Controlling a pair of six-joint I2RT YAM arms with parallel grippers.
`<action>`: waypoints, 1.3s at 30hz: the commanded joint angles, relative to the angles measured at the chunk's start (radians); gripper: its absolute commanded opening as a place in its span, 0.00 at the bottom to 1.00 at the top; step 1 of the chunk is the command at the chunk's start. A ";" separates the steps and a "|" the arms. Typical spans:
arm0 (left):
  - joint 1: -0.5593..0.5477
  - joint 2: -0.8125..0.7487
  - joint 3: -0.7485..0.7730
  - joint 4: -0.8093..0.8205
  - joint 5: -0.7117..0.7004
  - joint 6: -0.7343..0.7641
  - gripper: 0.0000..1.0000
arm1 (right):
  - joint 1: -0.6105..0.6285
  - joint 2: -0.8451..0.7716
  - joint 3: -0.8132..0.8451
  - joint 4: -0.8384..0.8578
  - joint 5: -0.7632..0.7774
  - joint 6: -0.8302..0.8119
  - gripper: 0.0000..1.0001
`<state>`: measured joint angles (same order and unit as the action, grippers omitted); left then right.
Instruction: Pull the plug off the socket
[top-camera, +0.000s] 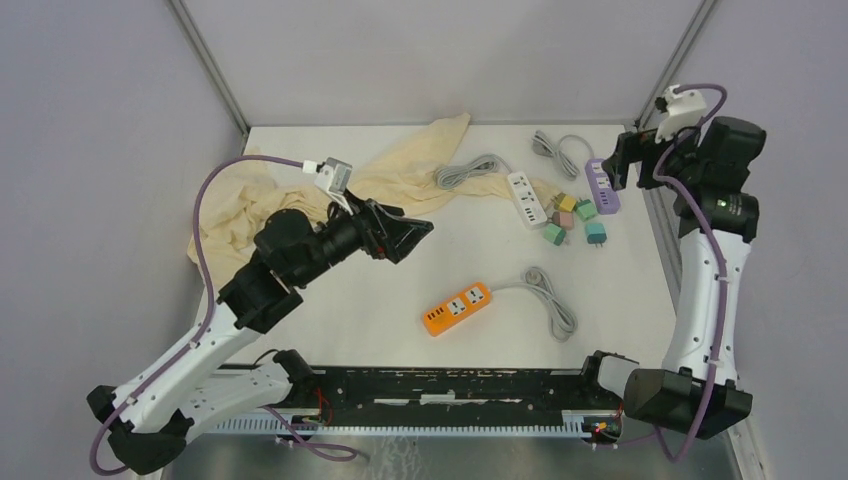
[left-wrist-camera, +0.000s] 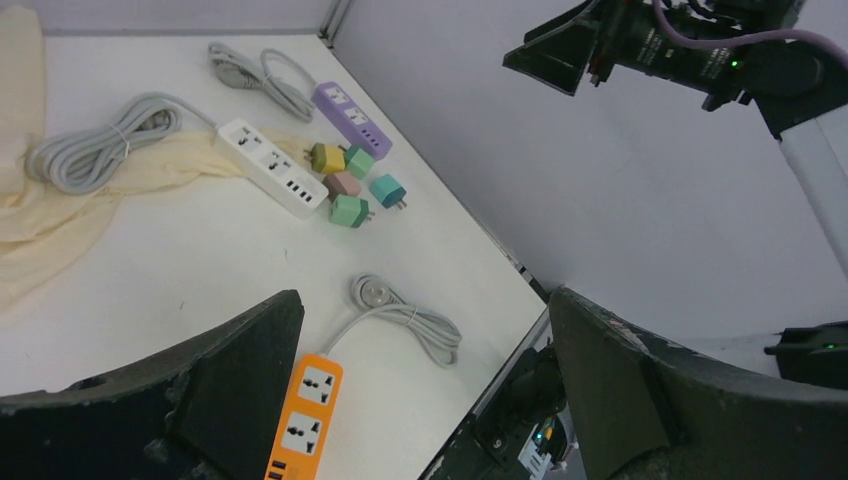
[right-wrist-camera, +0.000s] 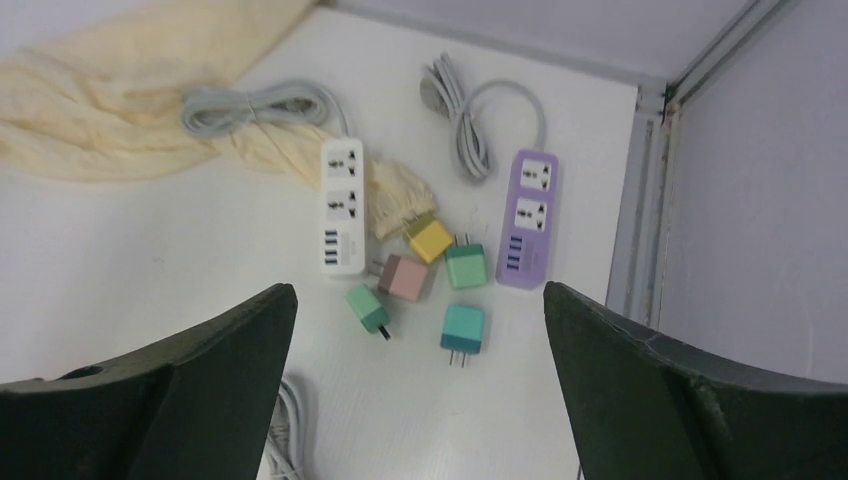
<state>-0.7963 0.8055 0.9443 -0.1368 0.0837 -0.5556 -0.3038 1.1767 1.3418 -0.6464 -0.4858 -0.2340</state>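
Three power strips lie on the white table: orange (top-camera: 457, 308), white (top-camera: 527, 199) and purple (top-camera: 602, 187). Several loose plug cubes lie between the white and purple strips: yellow (right-wrist-camera: 430, 238), pink (right-wrist-camera: 404, 277), green (right-wrist-camera: 466, 266), a second green (right-wrist-camera: 367, 308) and teal (right-wrist-camera: 462, 328). Every socket I can see is empty. My left gripper (top-camera: 418, 243) is open and empty, raised over the table's middle left, and its wrist view (left-wrist-camera: 425, 295) looks past the orange strip (left-wrist-camera: 305, 415). My right gripper (top-camera: 618, 168) is open and empty, high above the plugs (right-wrist-camera: 419, 295).
A cream cloth (top-camera: 420, 160) is spread at the back left, partly under the white strip's end. Coiled grey cables lie by the white strip (top-camera: 465, 172), the purple strip (top-camera: 555, 150) and the orange strip (top-camera: 550, 300). A metal rail (right-wrist-camera: 640, 200) edges the right side.
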 joint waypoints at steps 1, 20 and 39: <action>0.007 0.049 0.181 -0.085 -0.016 0.060 0.99 | -0.007 0.022 0.246 -0.172 -0.091 0.141 0.99; 0.007 0.087 0.490 -0.246 -0.203 0.091 0.99 | -0.007 -0.056 0.529 -0.318 -0.228 0.426 0.99; 0.007 -0.034 0.387 -0.228 -0.071 0.158 0.99 | -0.014 -0.105 0.542 -0.352 -0.276 0.391 0.99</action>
<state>-0.7929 0.7460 1.2953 -0.3874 -0.0296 -0.4583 -0.3111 1.1034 1.8847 -1.0122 -0.7662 0.1680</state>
